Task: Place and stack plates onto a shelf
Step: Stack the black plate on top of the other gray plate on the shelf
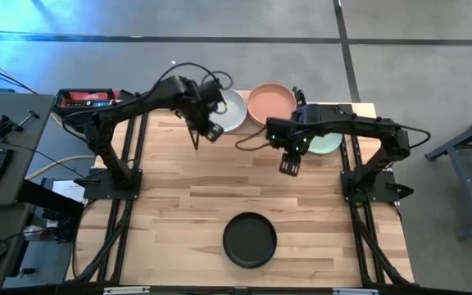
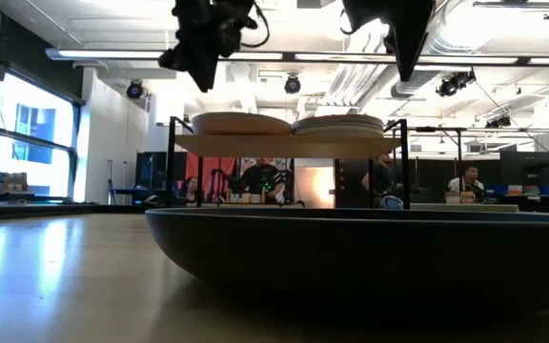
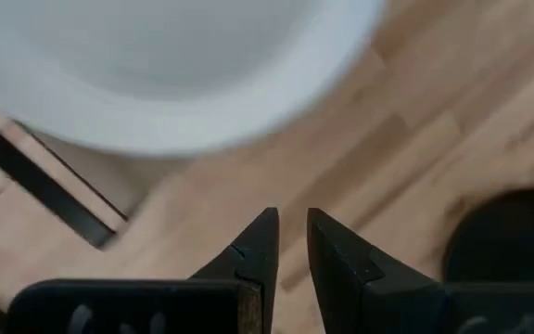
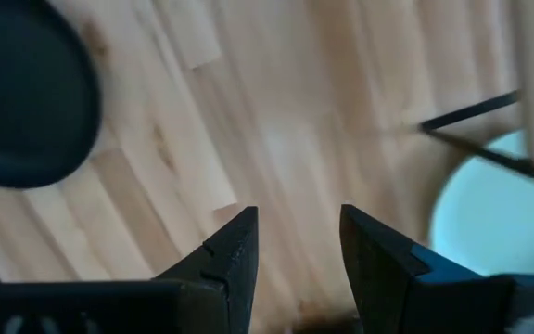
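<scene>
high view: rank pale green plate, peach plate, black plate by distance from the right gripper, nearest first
1. Pale green plate, just beside the right gripper, toward the right arm's base, on the table.
2. Peach plate, beyond it at the table's far edge.
3. Black plate, at the near edge.

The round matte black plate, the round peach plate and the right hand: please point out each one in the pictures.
Round matte black plate (image 1: 250, 240): high view, centre of its flat inside.
Round peach plate (image 1: 271, 102): high view, middle of its inner surface.
Right hand (image 1: 290, 166): high view, midway between its fingertips.
</scene>
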`<action>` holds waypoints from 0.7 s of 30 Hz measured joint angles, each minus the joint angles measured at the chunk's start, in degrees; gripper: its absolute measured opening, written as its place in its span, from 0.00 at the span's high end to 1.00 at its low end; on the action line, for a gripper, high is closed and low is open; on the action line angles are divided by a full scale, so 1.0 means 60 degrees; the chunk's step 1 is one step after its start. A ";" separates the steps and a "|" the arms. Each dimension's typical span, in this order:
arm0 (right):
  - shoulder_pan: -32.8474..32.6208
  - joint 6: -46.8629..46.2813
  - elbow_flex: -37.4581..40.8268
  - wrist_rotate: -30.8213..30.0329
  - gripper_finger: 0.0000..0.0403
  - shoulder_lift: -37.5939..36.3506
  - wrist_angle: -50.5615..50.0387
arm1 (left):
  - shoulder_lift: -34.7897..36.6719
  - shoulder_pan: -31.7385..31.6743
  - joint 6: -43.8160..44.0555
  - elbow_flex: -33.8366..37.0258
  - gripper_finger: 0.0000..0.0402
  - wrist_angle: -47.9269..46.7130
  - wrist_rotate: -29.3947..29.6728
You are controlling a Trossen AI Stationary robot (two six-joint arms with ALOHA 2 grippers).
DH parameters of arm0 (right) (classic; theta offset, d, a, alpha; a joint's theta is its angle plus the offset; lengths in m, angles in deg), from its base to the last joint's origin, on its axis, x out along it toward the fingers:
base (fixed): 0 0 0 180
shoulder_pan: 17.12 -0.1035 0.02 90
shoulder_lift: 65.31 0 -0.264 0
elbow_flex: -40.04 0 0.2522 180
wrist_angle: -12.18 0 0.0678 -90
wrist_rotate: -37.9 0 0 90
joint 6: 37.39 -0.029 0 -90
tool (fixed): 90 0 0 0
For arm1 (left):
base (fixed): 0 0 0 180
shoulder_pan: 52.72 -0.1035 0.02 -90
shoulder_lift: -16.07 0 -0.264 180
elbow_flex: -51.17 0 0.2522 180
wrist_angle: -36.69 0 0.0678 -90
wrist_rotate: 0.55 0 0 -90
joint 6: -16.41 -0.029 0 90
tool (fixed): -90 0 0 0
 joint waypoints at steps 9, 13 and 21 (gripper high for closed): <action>-0.1481 -0.2012 0.0823 0.0108 0.68 0.0000 0.0530 | 0.0001 0.1685 0.0025 0.0000 0.88 -0.0554 0.0516; -0.2163 -0.2921 0.1134 0.0109 0.68 0.0000 0.1036 | 0.0001 0.2301 0.0198 0.0000 0.88 -0.0635 0.0899; -0.3469 -0.4391 0.2043 0.0180 0.68 0.0000 0.2118 | 0.0001 0.3455 0.0881 0.0000 0.88 -0.0998 0.1107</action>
